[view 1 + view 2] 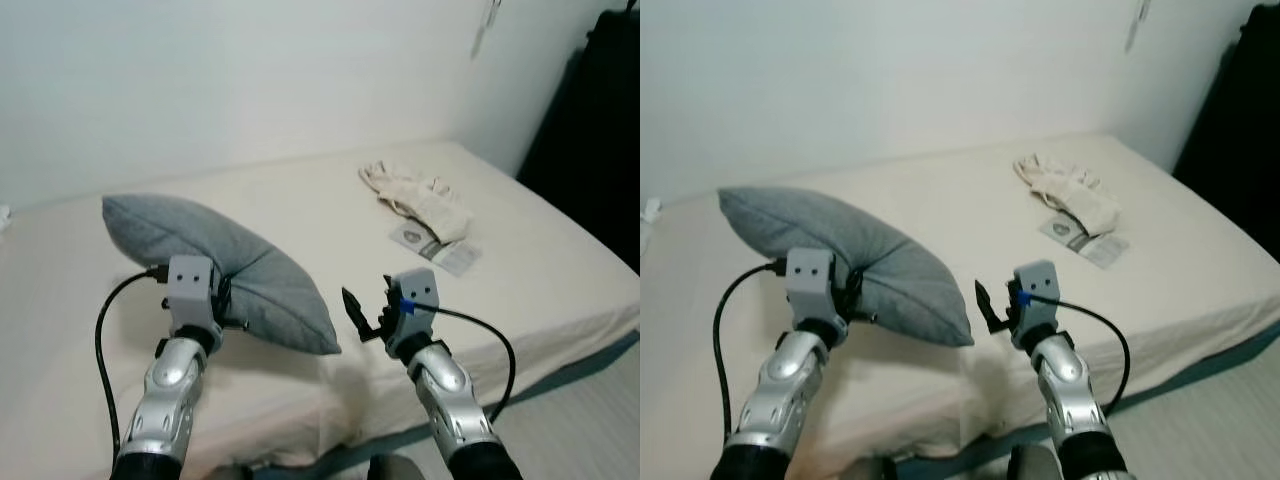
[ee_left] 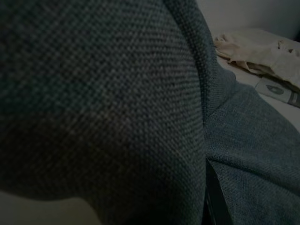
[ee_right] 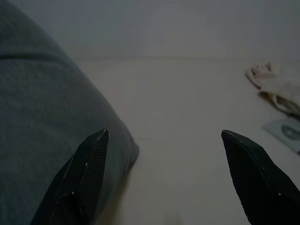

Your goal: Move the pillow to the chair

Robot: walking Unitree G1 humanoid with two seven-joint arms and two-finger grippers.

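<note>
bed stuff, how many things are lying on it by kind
grey pillow: 0, held up at its near edge by the left hand
cream cloth bundle: 1
printed paper packet: 1
total: 2

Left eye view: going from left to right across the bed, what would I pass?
Grey pillow with the left gripper on it → right gripper with its fingers apart → cream cloth → white packet.
</note>
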